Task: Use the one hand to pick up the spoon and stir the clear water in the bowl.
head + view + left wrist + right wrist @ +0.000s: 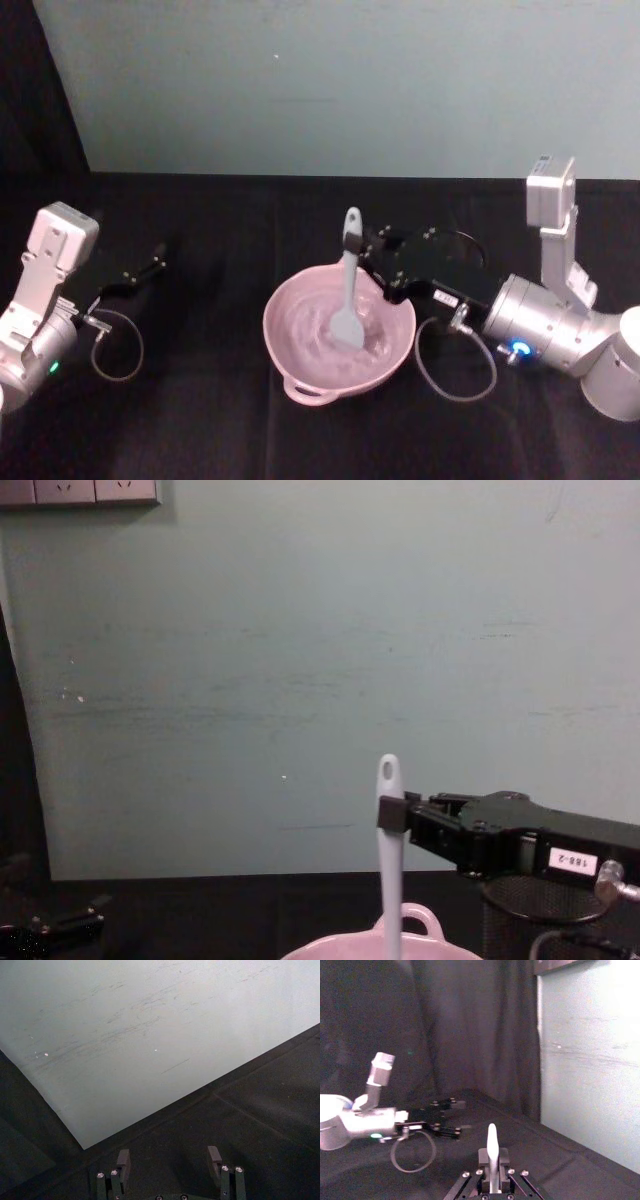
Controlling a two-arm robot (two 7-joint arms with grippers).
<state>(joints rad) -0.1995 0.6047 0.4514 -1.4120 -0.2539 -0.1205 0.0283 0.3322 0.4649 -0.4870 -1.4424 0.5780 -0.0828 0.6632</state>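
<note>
The pale green wall [350, 80] fills the back, its lower edge meeting the black-clothed table [200, 430] well behind everything I handle. Two white sockets [80, 490] sit high on it in the chest view.

The pink bowl [272, 318] stands near the middle of the table, its loop handle [310, 392] on the rim nearest me. A broad stretch of dark cloth lies between it and my left hand [150, 265]. That hand rests low, off to the left, fingers [122, 1160] spread apart with nothing between them.

A black mesh cup [545, 910] stands just beside the bowl on the right, beneath my right arm. That arm reaches in level from the right, the wrist roughly horizontal.

My right hand [362, 250] sits above the bowl's far rim, clamped on the white spoon [349, 290] high on its handle. The spoon is held nearly upright — blade down inside the bowl, the tip with its oval hole above my fingers.

The small white label [572, 861] on the hand's side reads 188-2.
</note>
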